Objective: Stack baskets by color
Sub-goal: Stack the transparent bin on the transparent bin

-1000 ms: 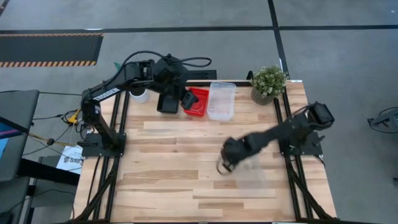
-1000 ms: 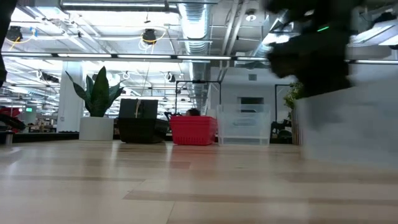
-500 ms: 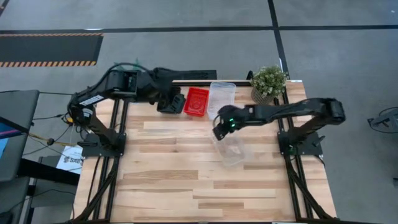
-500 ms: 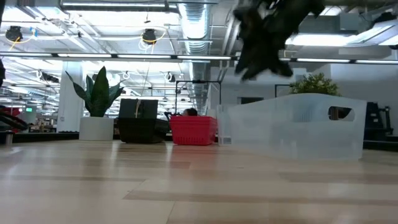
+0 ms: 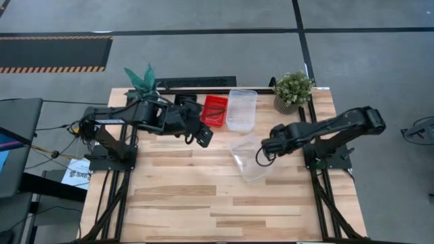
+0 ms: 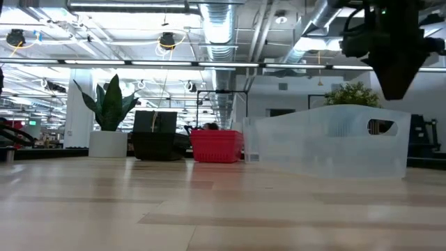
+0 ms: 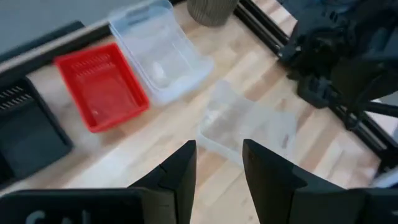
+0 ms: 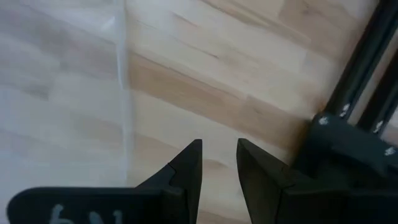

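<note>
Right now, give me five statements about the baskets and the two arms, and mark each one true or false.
1. The red basket sits between the black basket and a clear basket. True.
2. A second clear basket lies alone nearer the table's middle. True.
3. The right gripper grips that basket. False: its jaws hold nothing.
4. The left gripper holds the red basket. False: it is empty.
5. The leafy potted plant stands inside a basket. False: it stands on the table.

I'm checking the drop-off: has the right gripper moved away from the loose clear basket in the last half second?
Yes. The right gripper has swung from the loose clear basket's far-left corner to its right edge, nearer the right arm's base.
</note>
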Tool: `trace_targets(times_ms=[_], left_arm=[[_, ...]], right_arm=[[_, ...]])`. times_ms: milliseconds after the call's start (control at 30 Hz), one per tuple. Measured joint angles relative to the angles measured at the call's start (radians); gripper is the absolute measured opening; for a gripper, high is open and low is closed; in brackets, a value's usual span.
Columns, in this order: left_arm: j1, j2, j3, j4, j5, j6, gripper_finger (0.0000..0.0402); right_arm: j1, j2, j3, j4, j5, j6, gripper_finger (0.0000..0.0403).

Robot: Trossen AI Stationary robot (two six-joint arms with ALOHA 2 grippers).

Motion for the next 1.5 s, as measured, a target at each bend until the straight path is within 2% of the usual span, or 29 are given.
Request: trace_targets(times_ms=[100, 267, 500, 600, 700, 767, 867, 967, 1033, 1133, 1333, 1400, 1500], left_arm=[[-0.016, 0.000, -0.022, 0.017, 0.023, -0.024, 0.0117], [-0.046, -0.002, -0.022, 0.031, 0.019, -0.047, 0.0117], [-0.092, -0.018, -0.021, 0.006, 0.003, -0.075, 0.0117], [-0.105, -0.018, -0.020, -0.039, -0.021, -0.101, 0.0117], [-0.114, -0.018, -0.020, -0.107, -0.076, -0.131, 0.0117], [-0.117, -0.018, -0.021, -0.146, -0.096, -0.166, 0.0117], [-0.117, -0.020, -0.062, -0.121, -0.153, -0.215, 0.0117], [-0.111, -0.019, -0.127, -0.104, -0.180, -0.244, 0.0126], [-0.101, -0.021, -0.193, -0.055, -0.175, -0.272, 0.0140], [-0.086, -0.018, -0.313, 0.116, -0.156, -0.257, 0.0167], [-0.037, -0.016, -0.532, 0.557, -0.030, -0.159, 0.0219], [-0.017, -0.011, -0.590, 0.621, -0.002, -0.174, 0.0229], [0.008, 0.009, -0.647, 0.629, 0.010, -0.202, 0.0236]], right_arm=[[0.051, 0.064, 0.002, -0.015, -0.001, 0.051, 0.0122], [0.125, 0.202, 0.001, 0.061, -0.086, 0.065, 0.0122], [0.138, 0.316, 0.041, 0.341, -0.128, -0.016, 0.0122], [0.121, 0.328, 0.087, 0.406, -0.114, -0.071, 0.0122], [0.097, 0.326, 0.134, 0.394, -0.094, -0.113, 0.0122], [0.090, 0.306, 0.160, 0.344, -0.085, -0.128, 0.0122], [0.099, 0.253, 0.205, 0.253, -0.053, -0.119, 0.0122], [0.130, 0.187, 0.227, 0.175, -0.026, -0.046, 0.0122], [0.158, 0.132, 0.229, 0.139, -0.013, 0.019, 0.0122], [0.206, 0.065, 0.229, 0.114, 0.035, 0.115, 0.0122], [0.286, -0.004, 0.229, 0.043, 0.115, 0.265, 0.0122], [0.300, -0.005, 0.229, 0.024, 0.119, 0.293, 0.0122], [0.310, 0.001, 0.229, 0.003, 0.119, 0.309, 0.0122]])
